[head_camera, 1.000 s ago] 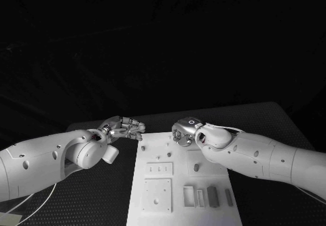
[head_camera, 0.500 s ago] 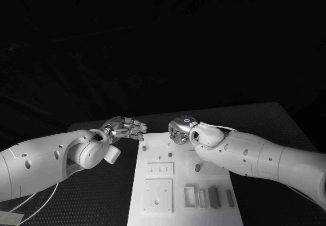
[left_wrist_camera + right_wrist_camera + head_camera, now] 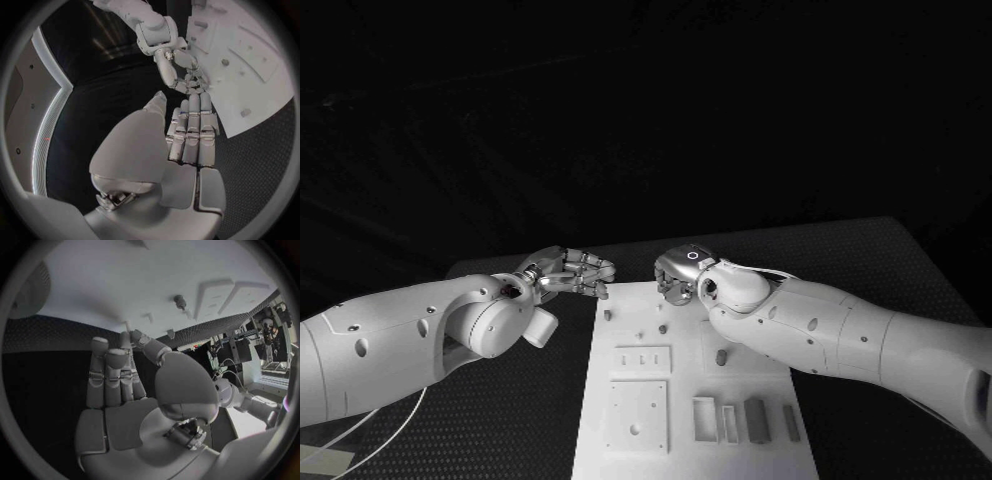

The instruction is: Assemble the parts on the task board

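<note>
The white task board (image 3: 635, 410) lies lengthwise in the middle of the table. Small pegs (image 3: 720, 355) stand in it and oblong parts (image 3: 753, 420) sit in slots at its near end. My left hand (image 3: 568, 272) hovers off the board's far left corner, its fingers (image 3: 190, 131) stretched out side by side with nothing in them. My right hand (image 3: 681, 276) hangs over the board's far edge, fingers (image 3: 111, 374) curled, thumb tip at the fingertips, palm bare. In the left wrist view the right hand (image 3: 170, 60) nearly meets my left fingertips at the board's corner (image 3: 215, 80).
Black textured table (image 3: 862, 260) surrounds the board on all sides. A square plate (image 3: 636, 412) and a smaller plate with slots (image 3: 642, 358) are set into the board's left half. One peg (image 3: 180, 301) stands on the board ahead of the right hand.
My right hand has slid a little to the left along the board's far edge, closer to the left hand. The left hand has barely moved.
</note>
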